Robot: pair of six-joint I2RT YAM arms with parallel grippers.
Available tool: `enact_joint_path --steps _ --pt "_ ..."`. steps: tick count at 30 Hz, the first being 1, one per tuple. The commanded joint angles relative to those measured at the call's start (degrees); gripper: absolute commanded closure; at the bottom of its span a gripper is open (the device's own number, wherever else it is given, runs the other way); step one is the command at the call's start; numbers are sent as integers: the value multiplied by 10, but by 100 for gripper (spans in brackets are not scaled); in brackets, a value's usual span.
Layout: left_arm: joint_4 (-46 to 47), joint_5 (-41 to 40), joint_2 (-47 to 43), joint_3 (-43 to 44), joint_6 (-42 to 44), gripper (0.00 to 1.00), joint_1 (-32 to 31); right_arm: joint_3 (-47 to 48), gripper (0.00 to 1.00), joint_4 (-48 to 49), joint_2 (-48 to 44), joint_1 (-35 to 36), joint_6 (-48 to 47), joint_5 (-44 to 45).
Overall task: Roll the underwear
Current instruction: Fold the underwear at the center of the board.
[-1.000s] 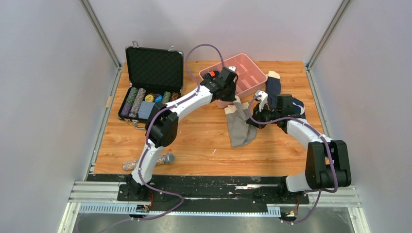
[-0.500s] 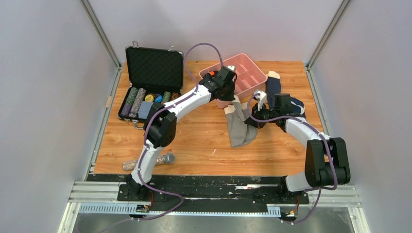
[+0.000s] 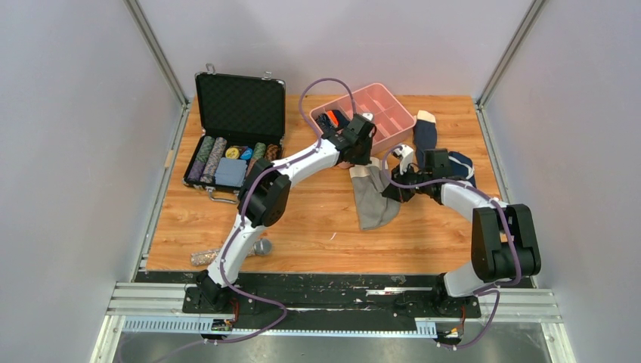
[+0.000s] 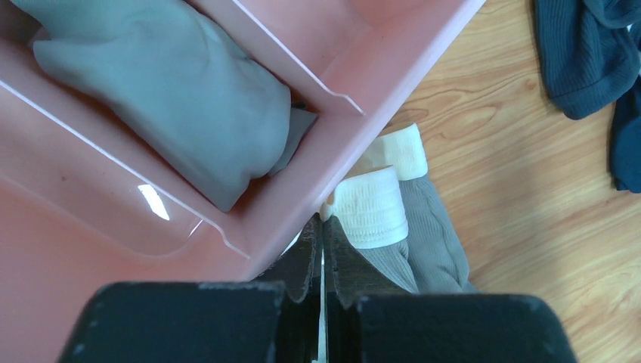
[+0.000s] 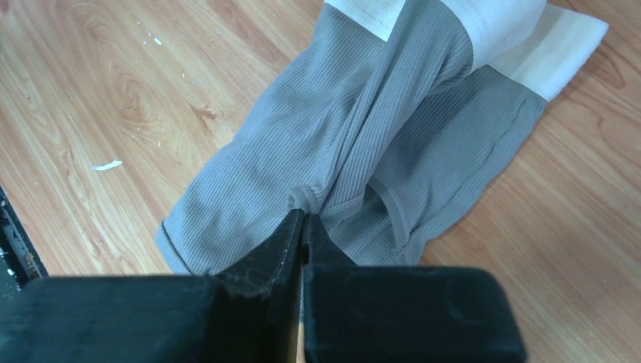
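The gray-taupe underwear lies bunched lengthwise on the wooden table, just in front of the pink divided tray, with its cream band at the tray end. My left gripper is shut, its tips pinching the band's corner against the tray's outer wall. My right gripper is shut on a fold of the gray cloth near the middle of its right side, its tips down at the table.
One tray compartment holds a rolled gray garment. A navy sock and a navy garment lie right of the tray. An open black case of poker chips stands at the back left. A microphone lies near the front edge.
My left gripper has come down with the band. My right gripper has turned slightly. The underwear has barely moved.
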Motion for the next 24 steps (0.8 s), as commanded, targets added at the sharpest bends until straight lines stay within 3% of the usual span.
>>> enact_joint_path --steps 1,3,7,11,18,24 --pt "57 -36 1 35 8 100 4 -10 97 -3 -3 -4 18 2" --pt "64 -26 1 36 4 99 2 -11 96 -1 -6 -6 24 5" --pt "83 16 -3 35 -6 62 2 -12 80 4 -5 -27 54 18" --pt "76 30 -36 31 5 48 3 16 64 -47 -8 -49 53 2" --pt "81 103 -121 -69 63 41 28 72 57 -127 -68 -85 61 -25" --pt "82 144 -171 -158 95 41 43 90 53 -111 -68 -9 23 41"
